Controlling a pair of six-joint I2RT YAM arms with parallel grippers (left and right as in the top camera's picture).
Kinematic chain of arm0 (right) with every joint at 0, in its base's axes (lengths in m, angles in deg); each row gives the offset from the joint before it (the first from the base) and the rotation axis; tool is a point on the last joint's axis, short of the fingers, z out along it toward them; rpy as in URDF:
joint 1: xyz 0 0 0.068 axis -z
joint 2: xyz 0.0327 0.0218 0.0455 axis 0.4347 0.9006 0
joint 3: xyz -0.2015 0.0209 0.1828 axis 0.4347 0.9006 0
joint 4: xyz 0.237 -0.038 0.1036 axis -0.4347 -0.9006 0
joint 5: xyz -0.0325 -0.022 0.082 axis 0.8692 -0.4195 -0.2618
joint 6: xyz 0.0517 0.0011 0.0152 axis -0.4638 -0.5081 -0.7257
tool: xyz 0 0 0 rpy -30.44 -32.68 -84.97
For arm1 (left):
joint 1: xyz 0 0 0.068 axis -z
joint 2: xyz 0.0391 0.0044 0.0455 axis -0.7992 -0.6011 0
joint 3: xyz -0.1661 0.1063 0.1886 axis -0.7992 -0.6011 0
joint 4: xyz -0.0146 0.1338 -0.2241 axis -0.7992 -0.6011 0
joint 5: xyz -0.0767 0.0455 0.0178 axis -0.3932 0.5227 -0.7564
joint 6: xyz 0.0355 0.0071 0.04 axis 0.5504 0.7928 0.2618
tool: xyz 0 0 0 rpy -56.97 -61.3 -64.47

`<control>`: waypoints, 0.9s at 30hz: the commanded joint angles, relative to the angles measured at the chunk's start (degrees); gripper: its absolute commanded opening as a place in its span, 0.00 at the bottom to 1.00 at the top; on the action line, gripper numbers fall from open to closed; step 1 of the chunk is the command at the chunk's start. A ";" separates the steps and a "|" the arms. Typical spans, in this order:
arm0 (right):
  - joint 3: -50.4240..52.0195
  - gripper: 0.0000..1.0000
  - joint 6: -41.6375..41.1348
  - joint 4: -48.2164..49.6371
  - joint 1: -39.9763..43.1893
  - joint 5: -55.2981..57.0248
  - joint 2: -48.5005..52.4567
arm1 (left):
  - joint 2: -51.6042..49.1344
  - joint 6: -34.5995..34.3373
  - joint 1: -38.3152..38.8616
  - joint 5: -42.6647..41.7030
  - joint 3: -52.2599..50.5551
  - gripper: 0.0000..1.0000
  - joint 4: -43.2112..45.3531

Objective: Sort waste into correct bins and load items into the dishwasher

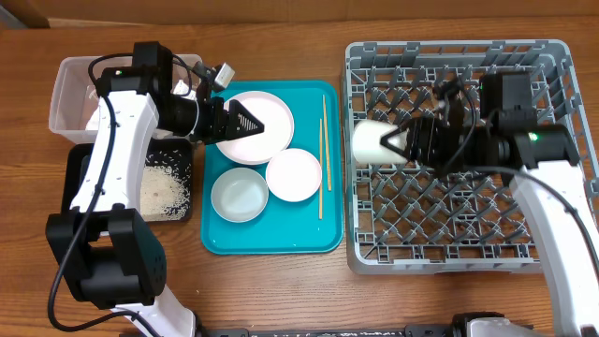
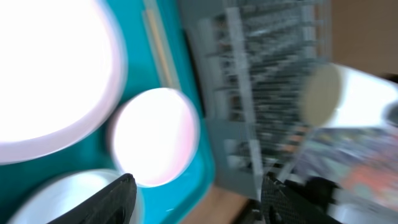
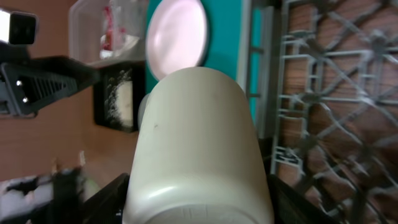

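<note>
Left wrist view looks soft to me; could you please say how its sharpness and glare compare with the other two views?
Left wrist: motion-blurred throughout, the plate and a bowl blown out white, the dish rack streaked. Right wrist: the cup fairly crisp up close, the rack behind soft. Overhead: sharp and evenly lit, no strong glare.

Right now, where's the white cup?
Overhead, the small white cup sits in the right gripper, over the grey plastic dish rack, beside the teal tray.
</note>
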 commanded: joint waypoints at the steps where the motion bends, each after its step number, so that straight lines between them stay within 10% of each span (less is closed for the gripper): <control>1: -1.07 0.57 -7.80 -5.05 -2.51 16.20 -6.64 | -0.50 -3.45 0.22 12.68 1.07 0.66 0.50; 15: -1.01 0.57 -32.92 -22.03 -26.18 41.70 -5.90 | -0.50 -3.63 0.22 17.05 1.07 0.65 0.63; 27: -0.20 0.57 -34.01 -23.30 -29.70 41.79 4.76 | -0.50 -3.63 0.24 17.05 1.07 0.65 0.63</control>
